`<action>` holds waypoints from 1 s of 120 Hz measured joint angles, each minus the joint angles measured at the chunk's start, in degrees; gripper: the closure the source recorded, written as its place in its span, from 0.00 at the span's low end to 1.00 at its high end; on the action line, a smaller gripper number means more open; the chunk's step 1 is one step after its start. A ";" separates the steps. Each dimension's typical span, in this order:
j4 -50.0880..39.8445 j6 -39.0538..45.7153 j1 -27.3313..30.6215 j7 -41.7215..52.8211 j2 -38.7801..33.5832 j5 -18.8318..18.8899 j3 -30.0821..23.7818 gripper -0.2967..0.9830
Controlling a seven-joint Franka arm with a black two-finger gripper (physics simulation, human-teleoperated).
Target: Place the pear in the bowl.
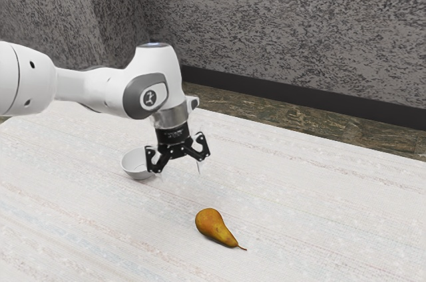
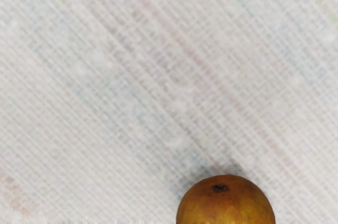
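Observation:
My gripper (image 1: 178, 170) hangs above the table in the exterior view, its fingers spread wide with nothing between them. A yellow-brown pear (image 1: 213, 225) lies on its side on the table, below and toward the exterior view's right of the gripper, its stem pointing away from the bowl. Its rounded end shows at the lower edge of the wrist view, where the pear (image 2: 227, 205) has a dark spot on it. Behind the gripper's left finger in the exterior view stands a small white bowl (image 1: 135, 165), partly hidden; the part of its inside that shows holds nothing.
A pale, faintly striped cloth-like surface covers the table (image 1: 319, 195). Beyond its far edge are a brown stone-patterned floor (image 1: 299, 124) and a mottled grey wall (image 1: 286, 22) with a dark base strip.

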 joint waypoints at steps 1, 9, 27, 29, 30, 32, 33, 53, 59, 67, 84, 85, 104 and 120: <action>-0.25 0.20 0.02 -0.31 -0.08 0.01 -0.13 0.23; -1.46 1.63 0.05 -2.70 -0.63 0.29 -1.56 0.23; -4.67 5.45 -0.35 -8.98 -1.04 2.62 -4.16 0.23; -4.93 5.93 -0.28 -9.72 -1.00 2.81 -4.45 0.23; -5.03 6.16 -0.27 -10.09 -0.99 2.92 -4.58 0.23; -5.24 6.60 -0.27 -10.85 -0.97 3.16 -4.82 0.23; -5.43 6.81 -0.23 -11.24 -0.98 3.27 -4.97 0.23; -8.61 10.92 -0.25 -18.98 -1.10 4.80 -7.12 0.23; -9.00 11.95 -0.25 -21.15 -1.06 5.16 -7.75 0.23; -9.28 13.16 -0.35 -23.88 -0.87 5.54 -8.33 0.23; -10.42 15.88 -0.21 -28.84 0.09 5.91 -9.35 0.23; -10.55 16.02 -0.21 -29.10 0.11 5.94 -9.41 0.23; -11.32 17.84 -0.25 -33.31 0.18 9.39 -10.67 0.23; -11.92 18.51 -0.28 -35.54 0.07 13.18 -11.76 0.23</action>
